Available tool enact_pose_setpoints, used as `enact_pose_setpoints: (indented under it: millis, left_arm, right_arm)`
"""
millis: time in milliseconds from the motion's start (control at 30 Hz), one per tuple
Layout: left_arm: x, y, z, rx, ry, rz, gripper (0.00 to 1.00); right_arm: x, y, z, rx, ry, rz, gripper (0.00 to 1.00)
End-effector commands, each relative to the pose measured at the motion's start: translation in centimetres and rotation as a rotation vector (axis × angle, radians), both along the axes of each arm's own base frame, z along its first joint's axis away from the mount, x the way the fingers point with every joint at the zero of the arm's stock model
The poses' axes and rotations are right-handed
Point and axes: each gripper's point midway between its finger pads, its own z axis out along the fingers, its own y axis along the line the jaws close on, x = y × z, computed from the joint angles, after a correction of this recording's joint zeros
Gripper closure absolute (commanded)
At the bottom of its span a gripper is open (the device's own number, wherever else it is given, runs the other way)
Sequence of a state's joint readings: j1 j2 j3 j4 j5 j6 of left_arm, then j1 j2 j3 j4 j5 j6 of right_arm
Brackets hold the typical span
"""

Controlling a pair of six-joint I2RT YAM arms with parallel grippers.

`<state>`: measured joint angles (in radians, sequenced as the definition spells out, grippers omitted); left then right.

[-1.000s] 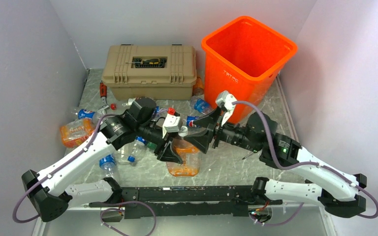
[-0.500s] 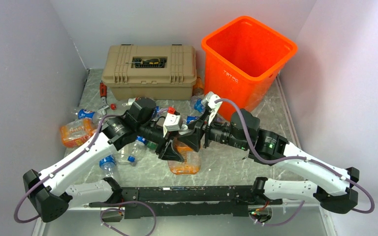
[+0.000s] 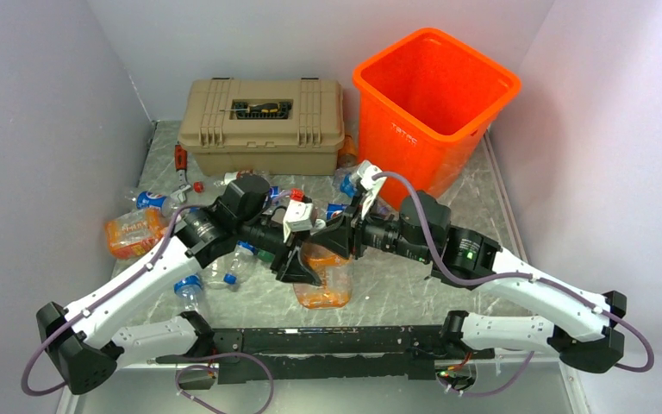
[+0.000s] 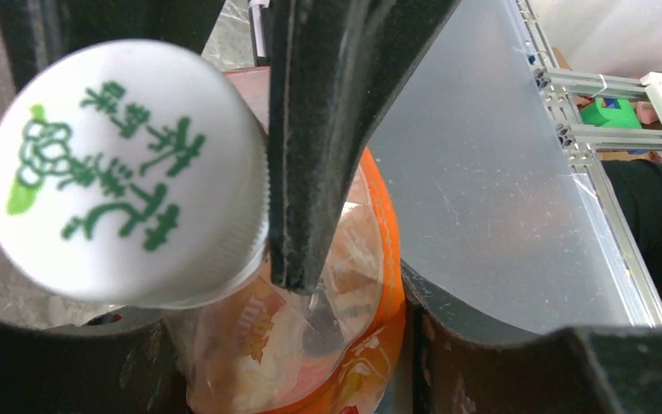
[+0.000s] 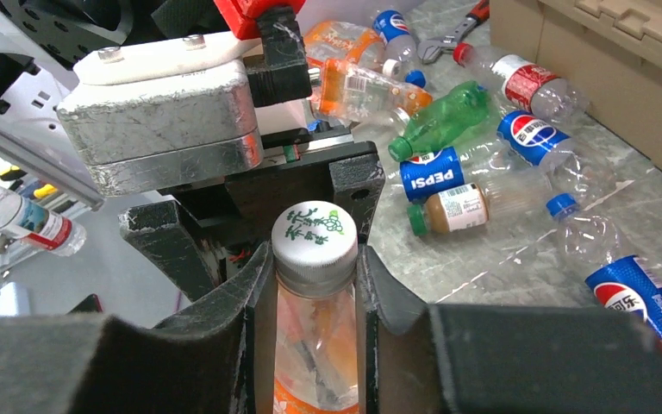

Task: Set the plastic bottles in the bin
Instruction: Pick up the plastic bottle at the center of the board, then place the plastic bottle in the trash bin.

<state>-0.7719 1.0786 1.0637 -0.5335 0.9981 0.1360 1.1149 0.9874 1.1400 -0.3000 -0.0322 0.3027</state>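
A large orange-wrapped plastic bottle [image 3: 321, 280] with a white cap [image 5: 315, 235] is held upright in the air over the middle of the table. My left gripper [image 3: 297, 259] is shut on its body [image 4: 310, 345] from the left. My right gripper [image 5: 315, 285] is shut on its neck just under the cap, and one of its black fingers [image 4: 327, 129] shows beside the cap in the left wrist view. The orange bin [image 3: 422, 147] stands at the back right. More plastic bottles lie on the table: Pepsi ones [image 5: 435, 172], a green one [image 5: 444, 121] and another orange-wrapped one [image 3: 134, 231].
A tan toolbox [image 3: 263, 138] stands at the back left of the bin with a screwdriver [image 3: 259, 108] on its lid. A wrench [image 5: 452, 34] lies in front of the toolbox. Grey walls close in both sides.
My right gripper has moved left from in front of the bin to the bottle's neck and shut on it. The left gripper has kept its hold.
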Motion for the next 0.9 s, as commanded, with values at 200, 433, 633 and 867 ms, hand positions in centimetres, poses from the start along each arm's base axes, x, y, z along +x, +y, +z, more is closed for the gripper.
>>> enact_pose_setpoints:
  millis: [200, 433, 633, 867]
  left_arm:
    - [3.0, 0.5, 3.4, -0.126, -0.151, 0.251, 0.0]
    - [6.1, 4.4, 8.1, -0.337, -0.275, 0.617, 0.01]
    - [9.7, 12.5, 10.9, -0.573, -0.349, 1.124, 0.0]
    - [13.2, 14.3, 7.8, -0.369, -0.368, 1.322, 0.01]
  right_arm:
    - [0.8, -4.9, 3.8, 0.046, -0.068, -0.158, 1.0]
    - [2.3, -11.3, 11.4, 0.154, -0.205, -0.378, 1.0]
    - [3.2, -16.9, 22.5, 0.411, -0.37, -0.589, 1.0]
    - [8.4, -22.3, 29.5, 0.365, -0.636, -1.173, 1.0]
